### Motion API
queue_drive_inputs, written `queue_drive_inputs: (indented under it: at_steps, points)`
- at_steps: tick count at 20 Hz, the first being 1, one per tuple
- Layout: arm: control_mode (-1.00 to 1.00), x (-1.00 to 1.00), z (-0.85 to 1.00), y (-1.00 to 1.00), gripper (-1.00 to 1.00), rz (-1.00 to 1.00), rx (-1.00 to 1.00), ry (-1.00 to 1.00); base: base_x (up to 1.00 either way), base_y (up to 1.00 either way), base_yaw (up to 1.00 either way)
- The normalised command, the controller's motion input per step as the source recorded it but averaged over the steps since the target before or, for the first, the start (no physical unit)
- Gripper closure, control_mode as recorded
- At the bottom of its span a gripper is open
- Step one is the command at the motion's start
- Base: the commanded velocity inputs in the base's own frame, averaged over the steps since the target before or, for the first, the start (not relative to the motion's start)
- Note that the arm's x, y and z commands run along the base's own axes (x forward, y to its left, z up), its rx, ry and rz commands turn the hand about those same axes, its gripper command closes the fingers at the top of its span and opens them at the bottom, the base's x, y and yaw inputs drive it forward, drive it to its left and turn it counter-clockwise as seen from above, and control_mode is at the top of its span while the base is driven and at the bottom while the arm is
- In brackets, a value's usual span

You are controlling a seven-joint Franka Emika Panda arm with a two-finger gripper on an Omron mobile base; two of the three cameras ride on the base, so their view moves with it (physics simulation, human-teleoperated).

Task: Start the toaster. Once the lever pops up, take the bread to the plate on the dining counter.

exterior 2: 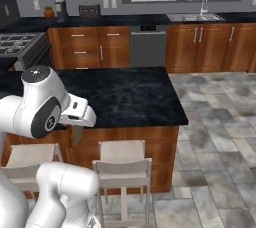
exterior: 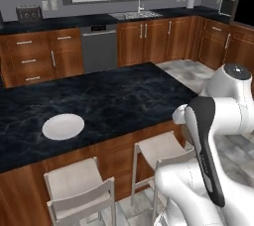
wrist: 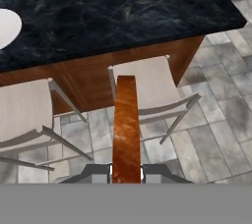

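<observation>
While the bread (wrist: 126,129) is pinched edge-on between the finger tips, its long brown crust is seen running straight out from the claw (wrist: 126,173) in the hand view, toward the dining counter (wrist: 123,12). The jaws are pressed onto the slice from both sides, so the bread is carried, not resting on anything. Below it, two stools (wrist: 147,88) are seen against the counter's wooden base, over the tiled floor.

The plate (exterior: 63,126) is set on the counter's black top, near the edge on the robot's side. From the hand view the plate (wrist: 6,27) is found at the far left edge, well apart from the slice and beyond it, so the target lies forward and to the left of the claw. The carry is judged to be far along, with the release not yet done. A move across the counter edge and leftward is called for, and the slice would need to be turned flat before being let go. The toaster (exterior: 29,13) is seen on the far back counter.
</observation>
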Motion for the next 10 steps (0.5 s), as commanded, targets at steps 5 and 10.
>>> queue_drive_inputs:
  at_steps: [5,10]
  points:
    - [1.0,0.0,0.0,0.0,1.0,0.0,0.0,0.0,0.0,0.19,0.24]
    - [1.0,0.0,0.0,0.0,1.0,0.0,0.0,0.0,0.0,0.04,0.37]
